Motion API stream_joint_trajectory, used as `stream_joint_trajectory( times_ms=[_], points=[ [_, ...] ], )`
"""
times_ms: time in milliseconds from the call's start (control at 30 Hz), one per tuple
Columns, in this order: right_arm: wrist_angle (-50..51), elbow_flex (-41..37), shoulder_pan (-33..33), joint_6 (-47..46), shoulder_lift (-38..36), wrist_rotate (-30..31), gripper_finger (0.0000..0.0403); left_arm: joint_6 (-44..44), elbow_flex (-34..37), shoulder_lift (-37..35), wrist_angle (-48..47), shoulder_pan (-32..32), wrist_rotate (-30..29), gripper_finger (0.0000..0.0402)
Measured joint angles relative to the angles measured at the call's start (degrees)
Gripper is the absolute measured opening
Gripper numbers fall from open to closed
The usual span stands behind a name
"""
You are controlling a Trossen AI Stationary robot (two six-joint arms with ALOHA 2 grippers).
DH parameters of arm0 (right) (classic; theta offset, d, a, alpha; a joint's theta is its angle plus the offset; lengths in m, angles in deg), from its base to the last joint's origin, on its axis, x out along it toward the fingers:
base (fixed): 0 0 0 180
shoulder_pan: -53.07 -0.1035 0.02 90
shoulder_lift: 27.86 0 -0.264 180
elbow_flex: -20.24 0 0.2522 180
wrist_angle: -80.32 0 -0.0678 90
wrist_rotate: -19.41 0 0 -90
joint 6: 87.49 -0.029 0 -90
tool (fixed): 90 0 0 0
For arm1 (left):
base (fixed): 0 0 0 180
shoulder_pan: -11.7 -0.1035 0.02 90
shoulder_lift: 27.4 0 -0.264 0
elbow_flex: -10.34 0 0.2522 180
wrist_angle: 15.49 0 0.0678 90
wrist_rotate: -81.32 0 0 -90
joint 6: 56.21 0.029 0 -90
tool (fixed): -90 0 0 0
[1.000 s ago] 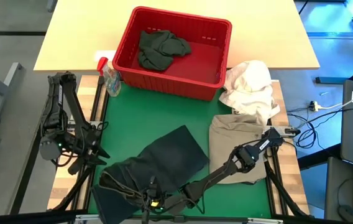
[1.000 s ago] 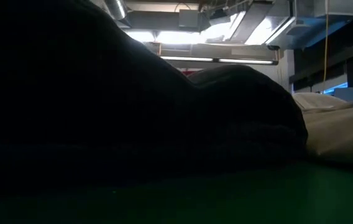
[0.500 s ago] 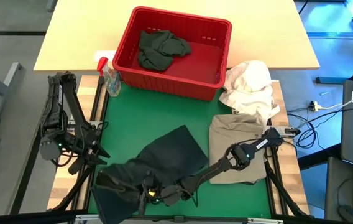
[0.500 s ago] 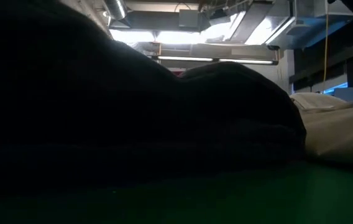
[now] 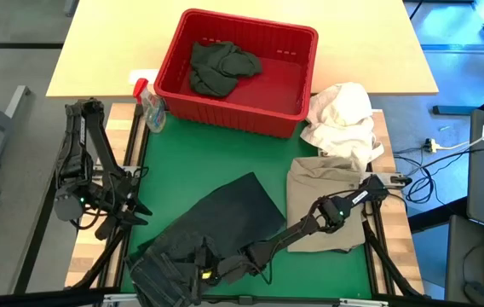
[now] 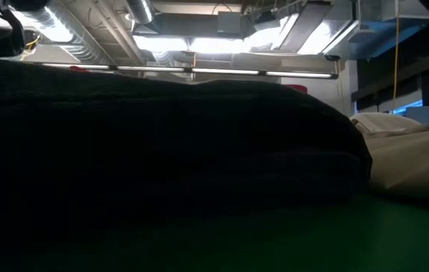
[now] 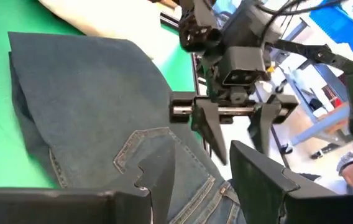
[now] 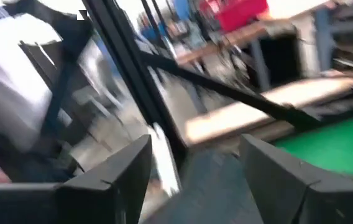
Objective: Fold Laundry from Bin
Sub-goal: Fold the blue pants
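A dark denim garment [image 5: 212,223] lies spread on the green mat [image 5: 182,162] at the near middle and fills the low view [image 6: 162,151]. My right gripper [image 5: 214,273] reaches across to its near-left part and stands open just above the cloth [image 7: 238,146], with nothing between the fingers. My left gripper [image 5: 127,213] waits open at the mat's left edge, clear of the garment. The red bin [image 5: 297,47] stands at the far side with a dark green garment [image 5: 218,66] bunched on its floor. A khaki garment [image 5: 323,200] lies folded on the mat's right.
A white cloth bundle [image 5: 344,119] lies beside the bin's right corner, above the khaki garment. A small spray bottle with a red top [image 5: 150,107] stands at the bin's left corner. Bare green mat lies between the bin and the dark garment.
The dark garment's near-left part, held up in a bunch a second ago, has dropped and now lies flatter on the mat. In the low view its high hump has sunk to a low, level line. My right gripper has shifted slightly toward the table's left.
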Motion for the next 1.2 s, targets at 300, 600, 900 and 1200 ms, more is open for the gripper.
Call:
stream_joint_trajectory(
  times_ms=[300, 600, 900, 1200],
  points=[
    [40.78, 0.00, -0.52, -2.14, -11.36, 4.37, 0.0214, -1.72, -0.01, 11.93, 6.13, -0.65, -0.13, 0.0147],
    [63.41, 0.00, -1.66, -10.12, -12.21, 3.91, 0.0204, -1.87, -0.01, 29.91, 15.24, -5.56, 7.84, 0.0146],
    [71.13, 0.00, 1.01, -10.64, -6.79, 1.92, 0.0204, -5.38, 0.01, 47.38, 15.93, -10.61, 15.65, 0.0147],
    [76.63, 0.16, 8.96, 3.68, -4.50, 1.35, 0.0204, -20.84, -0.27, 57.96, 16.99, -13.48, 14.95, 0.0147]
  ],
)
